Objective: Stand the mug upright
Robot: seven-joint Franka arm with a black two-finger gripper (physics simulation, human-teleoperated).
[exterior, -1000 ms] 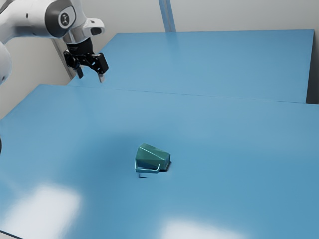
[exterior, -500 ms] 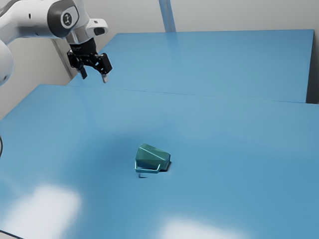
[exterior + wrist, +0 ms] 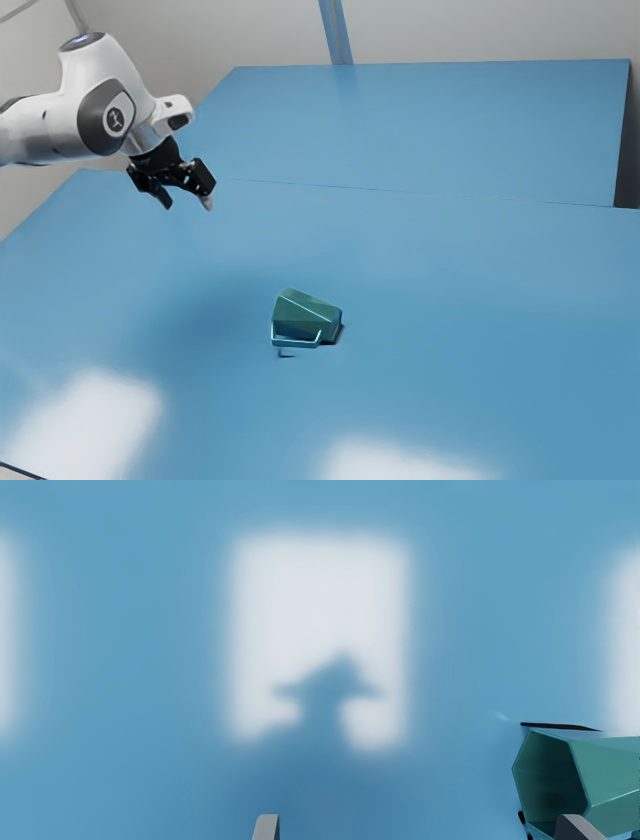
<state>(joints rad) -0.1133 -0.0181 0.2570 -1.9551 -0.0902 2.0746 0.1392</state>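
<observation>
Mug (image 3: 305, 315) on its side on the blue table (image 3: 450, 280), below my gripper (image 3: 186, 203) and farther toward the exterior view's right. Well apart, no contact. Gripper is up in the air, angled, open: fingertips (image 3: 267, 827) wide apart, nothing held between them. Wrist view has the mug off to one side of the finger gap, partly cut off by the frame edge, with one fingertip overlapping its mouth (image 3: 547, 770) in the line of sight only. Mug is green, faceted, hollow, dark inside; mouth toward the exterior view's left, narrower base toward its right. Handle (image 3: 298, 343) on the side facing the exterior camera.

Vs. the earlier frames: gripper sits lower in the exterior view and is tilted differently; my arm (image 3: 60, 130) has changed pose, white wrist housing now swung over, elbow-like bend showing above it. Mug same spot, same lying pose, handle same way. Still not upright. Table unchanged. Wrist view also has a bright patch (image 3: 320, 595) on the tabletop, blurry dark shape (image 3: 322, 695) across its lower part.
</observation>
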